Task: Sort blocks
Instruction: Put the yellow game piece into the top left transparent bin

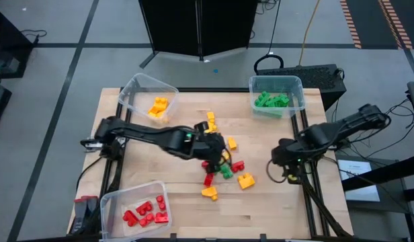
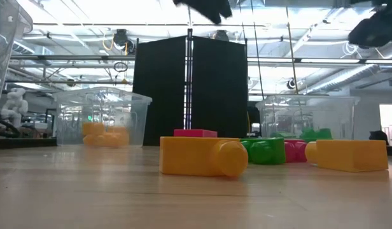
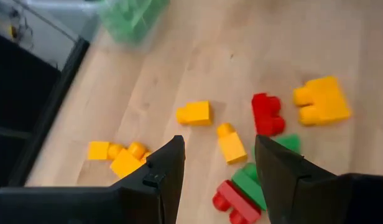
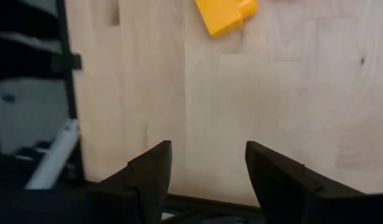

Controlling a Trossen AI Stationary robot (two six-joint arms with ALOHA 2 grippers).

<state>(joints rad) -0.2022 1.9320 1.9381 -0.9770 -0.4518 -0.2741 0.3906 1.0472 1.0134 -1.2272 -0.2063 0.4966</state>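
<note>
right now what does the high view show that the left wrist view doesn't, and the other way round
Only the high view shows the clear plastic bin of red bricks, the clear plastic bin of yellow bricks, and the right tool waiting open over bare wood near the table's right edge. Only the left wrist view shows the gap between the left tool's open fingers, with nothing held. Both show the loose pile of red, yellow and green bricks and the clear plastic bin of green bricks.

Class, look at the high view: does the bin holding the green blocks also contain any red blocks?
No. The bin at the far right holds only green blocks; the red blocks sit in the near-left bin.
</note>
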